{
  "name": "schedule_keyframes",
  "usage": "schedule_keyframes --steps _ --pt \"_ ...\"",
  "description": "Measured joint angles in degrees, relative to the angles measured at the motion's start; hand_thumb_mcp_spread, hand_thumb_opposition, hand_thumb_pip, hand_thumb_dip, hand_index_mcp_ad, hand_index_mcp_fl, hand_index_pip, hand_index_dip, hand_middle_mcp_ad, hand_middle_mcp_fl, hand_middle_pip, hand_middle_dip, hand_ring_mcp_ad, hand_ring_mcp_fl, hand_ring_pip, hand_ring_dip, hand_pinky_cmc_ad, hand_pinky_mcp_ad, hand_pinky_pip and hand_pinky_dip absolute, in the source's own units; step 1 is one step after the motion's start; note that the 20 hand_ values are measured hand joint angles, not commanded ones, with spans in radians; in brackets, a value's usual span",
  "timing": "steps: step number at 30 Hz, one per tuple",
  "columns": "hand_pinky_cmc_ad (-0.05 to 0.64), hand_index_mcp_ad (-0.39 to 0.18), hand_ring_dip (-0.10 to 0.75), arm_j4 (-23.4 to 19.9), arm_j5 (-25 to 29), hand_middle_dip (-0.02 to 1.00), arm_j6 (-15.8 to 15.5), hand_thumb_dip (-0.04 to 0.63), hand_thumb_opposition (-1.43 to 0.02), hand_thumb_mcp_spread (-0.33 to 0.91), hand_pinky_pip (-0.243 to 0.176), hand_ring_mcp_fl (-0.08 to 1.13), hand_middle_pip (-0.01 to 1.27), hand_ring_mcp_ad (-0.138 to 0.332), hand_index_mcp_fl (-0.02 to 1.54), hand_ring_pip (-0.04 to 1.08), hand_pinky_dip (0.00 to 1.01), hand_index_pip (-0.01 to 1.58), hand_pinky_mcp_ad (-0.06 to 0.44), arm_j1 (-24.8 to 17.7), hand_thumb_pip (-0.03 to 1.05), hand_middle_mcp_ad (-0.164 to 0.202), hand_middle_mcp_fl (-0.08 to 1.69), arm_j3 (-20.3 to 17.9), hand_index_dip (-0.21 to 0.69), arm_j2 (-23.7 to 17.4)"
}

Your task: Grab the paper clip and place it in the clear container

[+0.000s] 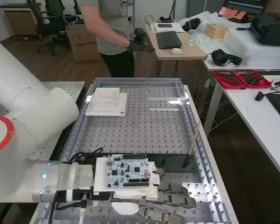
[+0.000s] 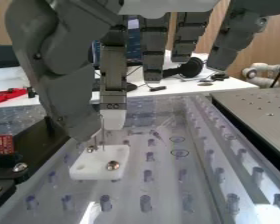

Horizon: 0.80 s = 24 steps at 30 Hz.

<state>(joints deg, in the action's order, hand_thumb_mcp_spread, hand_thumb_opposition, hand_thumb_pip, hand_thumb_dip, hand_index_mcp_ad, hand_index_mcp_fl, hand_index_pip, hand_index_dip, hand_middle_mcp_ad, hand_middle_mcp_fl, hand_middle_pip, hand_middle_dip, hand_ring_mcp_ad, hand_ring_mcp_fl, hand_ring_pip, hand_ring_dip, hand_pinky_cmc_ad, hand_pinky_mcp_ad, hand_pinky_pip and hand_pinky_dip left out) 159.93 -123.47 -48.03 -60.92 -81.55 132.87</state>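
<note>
Just above a small white block [image 2: 91,162], the hand [image 2: 63,95] pinches the thin metal paper clip [image 2: 103,136] between thumb and fingertip. Grabbing looks achieved; carrying and placing are left to do.

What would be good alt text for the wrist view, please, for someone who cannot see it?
The robot's dark grey hand hangs over a small white plate with screws; a thin upright piece, perhaps the paper clip, shows between them. The plate lies on a see-through surface with rows of studs or holes.
</note>
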Motion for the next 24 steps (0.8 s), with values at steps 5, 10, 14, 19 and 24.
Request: schedule_keyframes --steps 5,10,14,19,24 --pt "0.298 -0.136 0.096 -0.1 0.0 0.22 0.0 0.253 -0.81 0.42 -0.026 0.0 0.13 0.101 0.31 0.09 0.19 1.49 0.234 0.0 0.66 0.073 0.21 0.1 0.093 0.1" --pt "0.298 -0.136 0.096 0.0 0.0 0.22 -0.2 0.253 -0.81 0.42 -0.026 0.0 0.13 0.101 0.3 0.09 0.19 1.49 0.23 0.1 0.65 0.073 0.21 0.4 0.093 0.2" --pt "0.298 -0.136 0.096 0.2 0.0 0.22 -0.5 0.253 -0.81 0.42 -0.026 0.0 0.13 0.101 0.3 0.09 0.19 1.49 0.23 0.1 0.65 0.073 0.2 0.5 0.093 0.2" --pt "0.298 -0.136 0.096 0.5 -0.2 0.22 -0.7 0.253 -0.82 0.42 -0.028 0.0 0.13 0.101 0.31 0.09 0.19 1.49 0.23 0.1 0.65 0.073 0.2 0.7 0.093 0.3" --pt "0.298 -0.136 0.096 0.5 -0.3 0.22 -0.9 0.253 -0.82 0.44 -0.028 0.0 0.13 0.101 0.32 0.09 0.19 1.49 0.23 0.1 0.65 0.073 0.2 0.8 0.093 0.4"
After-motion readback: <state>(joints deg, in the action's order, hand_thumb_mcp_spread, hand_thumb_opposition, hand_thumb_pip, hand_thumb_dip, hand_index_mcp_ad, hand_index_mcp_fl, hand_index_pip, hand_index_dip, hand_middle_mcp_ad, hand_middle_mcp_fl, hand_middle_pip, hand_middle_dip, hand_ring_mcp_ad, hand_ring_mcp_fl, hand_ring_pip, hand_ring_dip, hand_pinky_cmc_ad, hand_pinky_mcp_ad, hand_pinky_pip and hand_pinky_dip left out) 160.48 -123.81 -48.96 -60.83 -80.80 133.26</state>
